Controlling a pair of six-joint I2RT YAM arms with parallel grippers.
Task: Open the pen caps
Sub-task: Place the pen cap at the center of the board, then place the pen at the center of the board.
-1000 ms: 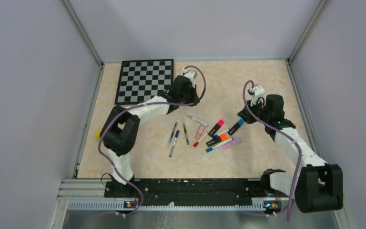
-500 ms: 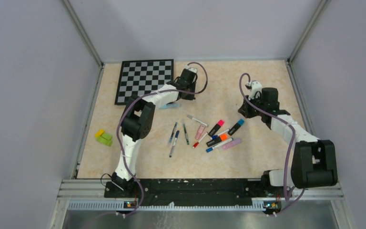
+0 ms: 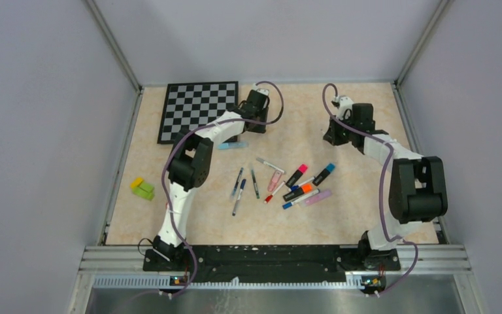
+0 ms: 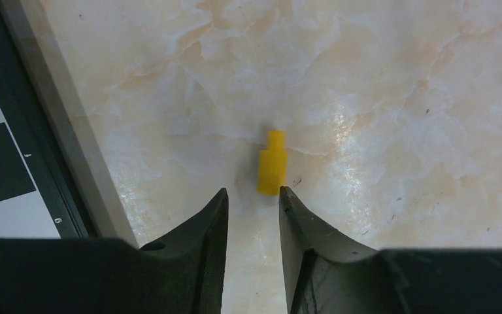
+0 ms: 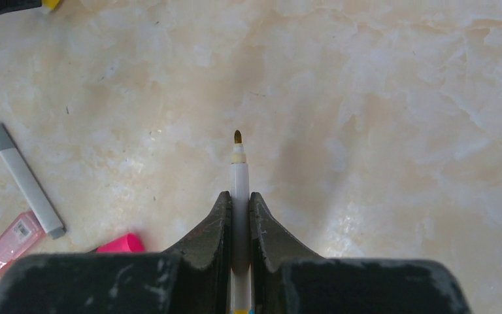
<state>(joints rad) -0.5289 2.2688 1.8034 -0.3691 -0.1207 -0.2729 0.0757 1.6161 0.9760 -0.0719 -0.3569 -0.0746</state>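
both arms have reached farther up the table [image 3: 189, 219] than a second ago. the left arm has swung off the near-left side, so the yellow-green block [image 3: 143, 188] now shows whole. the left gripper [image 4: 251, 194] has parted its fingers in that time.

nearest the bases, mid-table, lies a scatter of pens with their caps on: a lilac marker [image 3: 318, 197], black markers with an orange cap [image 3: 307, 188], a pink cap [image 3: 302, 168] and a blue cap [image 3: 329, 167], thin dark blue pens [image 3: 241, 185], a clear pink pen [image 3: 274, 179] and a grey-capped pen [image 3: 270, 164]. in the right wrist view the clear pink pen carries a small white label, its print too small to read.

farther up, a light blue pen [image 3: 233, 145] lies alone near the chessboard [image 3: 196, 111].

beyond it, the right gripper [image 5: 238, 196] is clenched on a white pen [image 5: 239, 173]. the pen points forward, its brownish nib bare, and a yellow band shows at the lower edge of the view.

the left gripper's fingers stand apart with nothing between them. a yellow cap [image 4: 272, 171] lies loose on the table just past the fingertips, close to the right-hand one; whether they touch i cannot tell. the chessboard's dark border beside it bears small white characters that look like an e, an f and a g.
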